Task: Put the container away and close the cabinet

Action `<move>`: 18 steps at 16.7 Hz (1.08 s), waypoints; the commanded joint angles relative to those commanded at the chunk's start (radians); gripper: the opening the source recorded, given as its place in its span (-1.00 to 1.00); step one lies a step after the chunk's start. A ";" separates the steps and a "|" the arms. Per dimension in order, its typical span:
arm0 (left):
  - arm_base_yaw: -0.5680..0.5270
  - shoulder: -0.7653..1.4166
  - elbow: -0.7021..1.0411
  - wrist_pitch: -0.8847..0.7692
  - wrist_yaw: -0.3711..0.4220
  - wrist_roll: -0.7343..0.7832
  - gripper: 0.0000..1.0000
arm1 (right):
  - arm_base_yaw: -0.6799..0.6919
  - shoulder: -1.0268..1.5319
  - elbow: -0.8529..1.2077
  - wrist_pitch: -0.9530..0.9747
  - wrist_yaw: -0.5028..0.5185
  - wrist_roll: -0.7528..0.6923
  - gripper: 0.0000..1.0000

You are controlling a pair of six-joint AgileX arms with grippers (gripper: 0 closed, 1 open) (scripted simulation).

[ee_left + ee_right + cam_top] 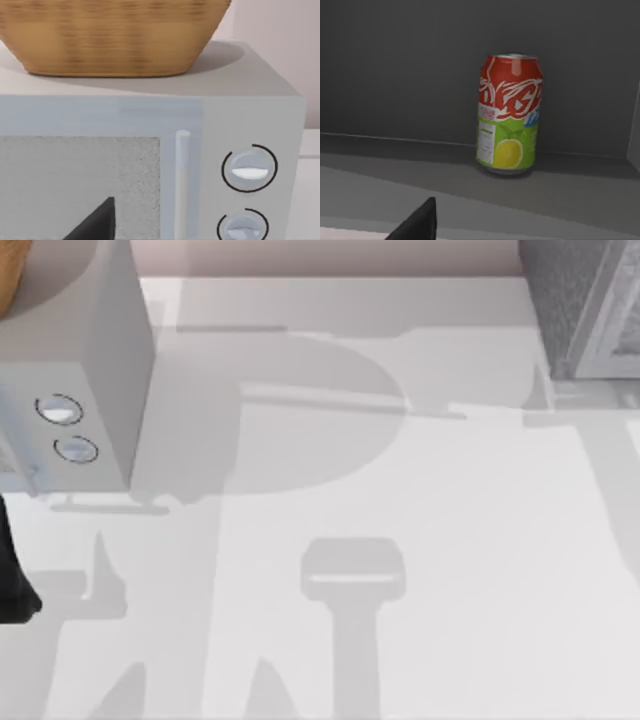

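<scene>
Red drink can with white script, green-yellow lower band and silver top point(509, 114) stands upright on a dark grey shelf point(470, 175), just ahead of the right wrist. Judged: stowed inside the dark speckled cabinet point(575, 300), door not yet closed. Whether either hand is wide or narrow: cannot tell. Left wrist faces the smooth light grey two-dial box point(250, 120) with a woven basket point(110, 35) on top. Pale tabletop point(400, 490).

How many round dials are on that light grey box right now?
2. Both sit on the light grey box at the table's left: the upper dial and the lower dial directly beneath it, beside the door handle.
</scene>
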 joint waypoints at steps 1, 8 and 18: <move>0.000 0.000 0.000 0.000 0.000 0.000 1.00 | -0.005 -0.098 -0.149 0.031 -0.005 -0.001 1.00; 0.000 0.000 0.000 0.000 0.000 0.000 1.00 | -0.036 -0.694 -1.016 0.199 -0.014 0.017 1.00; 0.000 0.000 0.000 0.000 0.000 0.000 1.00 | -0.050 -0.997 -1.409 0.264 0.001 0.046 1.00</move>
